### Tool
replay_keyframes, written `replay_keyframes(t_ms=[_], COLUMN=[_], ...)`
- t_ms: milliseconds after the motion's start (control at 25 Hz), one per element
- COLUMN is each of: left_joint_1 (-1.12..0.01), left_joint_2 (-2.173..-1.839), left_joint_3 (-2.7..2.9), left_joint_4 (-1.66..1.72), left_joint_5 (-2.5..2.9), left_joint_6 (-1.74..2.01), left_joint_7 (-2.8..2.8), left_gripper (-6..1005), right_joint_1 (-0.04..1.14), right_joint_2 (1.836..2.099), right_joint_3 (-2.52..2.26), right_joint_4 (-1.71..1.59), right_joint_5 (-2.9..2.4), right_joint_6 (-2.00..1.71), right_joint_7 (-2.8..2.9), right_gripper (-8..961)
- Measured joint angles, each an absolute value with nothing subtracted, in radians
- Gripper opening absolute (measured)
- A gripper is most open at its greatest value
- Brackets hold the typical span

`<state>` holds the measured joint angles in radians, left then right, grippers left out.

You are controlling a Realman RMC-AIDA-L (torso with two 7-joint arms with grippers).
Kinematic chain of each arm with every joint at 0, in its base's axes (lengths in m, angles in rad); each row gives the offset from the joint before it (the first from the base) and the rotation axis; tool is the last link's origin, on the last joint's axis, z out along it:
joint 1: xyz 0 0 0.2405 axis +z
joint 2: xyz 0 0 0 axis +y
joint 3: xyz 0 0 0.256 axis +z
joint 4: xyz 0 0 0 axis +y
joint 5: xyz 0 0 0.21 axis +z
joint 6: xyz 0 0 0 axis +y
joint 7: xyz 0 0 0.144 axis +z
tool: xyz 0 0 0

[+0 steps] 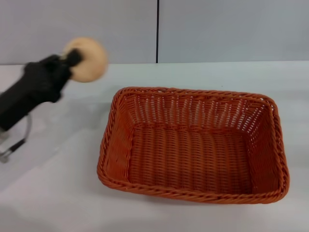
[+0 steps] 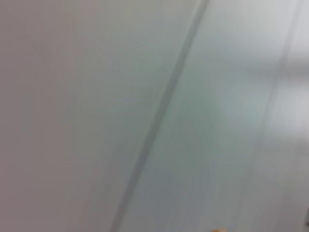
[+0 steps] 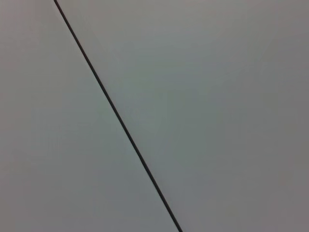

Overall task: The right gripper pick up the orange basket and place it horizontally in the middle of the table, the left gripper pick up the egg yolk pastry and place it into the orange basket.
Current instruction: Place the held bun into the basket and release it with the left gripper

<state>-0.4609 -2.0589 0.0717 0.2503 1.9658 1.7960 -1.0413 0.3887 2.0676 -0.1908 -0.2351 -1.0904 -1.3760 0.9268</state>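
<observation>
The orange basket (image 1: pixel 193 147) lies lengthwise on the white table (image 1: pixel 48 203), its inside bare. High at the far left of the head view, my left gripper (image 1: pixel 77 59) is shut on the egg yolk pastry (image 1: pixel 88 60), a round tan bun held in the air to the left of the basket and beyond its far left corner. The right gripper is out of view. Both wrist views show only a plain grey wall with a dark seam.
A grey wall with a vertical dark seam (image 1: pixel 157 31) rises behind the table. The left arm's black body (image 1: pixel 29 94) and a cable loop (image 1: pixel 17 140) hang over the table's left side. White tabletop surrounds the basket.
</observation>
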Motion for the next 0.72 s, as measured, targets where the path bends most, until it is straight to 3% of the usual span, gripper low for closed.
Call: replay_keyframes(t_ms=[320,720], left_joint_1=[-0.519,-0.492], left_joint_2=[-2.067,-2.066], left_joint_3=[0.151,0.135], left_joint_4=[0.137,0.118], left_joint_5=[1.965,1.942], left_joint_6=[1.768,1.767], left_joint_7=[-0.951,-0.920], left_gripper=[97,438], right_joint_1=[0.391,0.396], right_joint_2=[2.068,2.068], right_joint_3=[-0.192,-0.196], right_joint_4=[-0.223,-0.221], right_joint_5=[-1.095,-1.101], right_joint_6=[-1.372,-1.351], right_joint_7=[0.927,0.927], right_gripper=[493,493])
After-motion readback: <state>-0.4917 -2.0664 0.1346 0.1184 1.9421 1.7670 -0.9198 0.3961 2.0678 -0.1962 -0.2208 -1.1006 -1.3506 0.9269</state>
